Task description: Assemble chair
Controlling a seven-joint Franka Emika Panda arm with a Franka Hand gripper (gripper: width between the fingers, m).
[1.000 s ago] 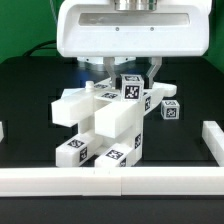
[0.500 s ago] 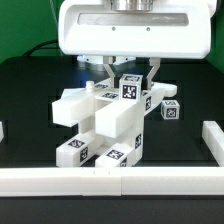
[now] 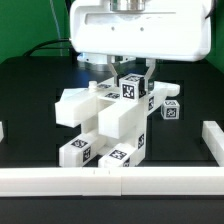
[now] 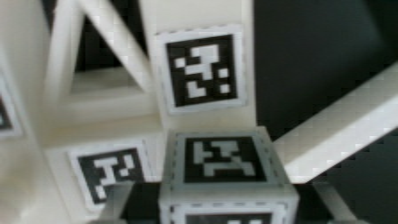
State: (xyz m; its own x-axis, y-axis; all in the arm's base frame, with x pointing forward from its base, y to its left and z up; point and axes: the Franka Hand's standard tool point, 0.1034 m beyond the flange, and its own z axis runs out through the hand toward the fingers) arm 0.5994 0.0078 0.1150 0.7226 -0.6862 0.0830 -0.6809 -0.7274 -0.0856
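My claw [image 3: 135, 75] was clamped on the small nut block [image 3: 133, 90] | block at 2 o'clock of the seat slab [image 3: 72, 105] | I judged it was being turned to screw it in.

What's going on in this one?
The Panda arm's gripper is down over the half-built chair, which sits in the middle of the black table. Its jaws are closed on a small tagged block on top of the cluster. The other joined white parts lie tilted in front of it. Another small tagged block sits at the exterior view's right of the cluster.
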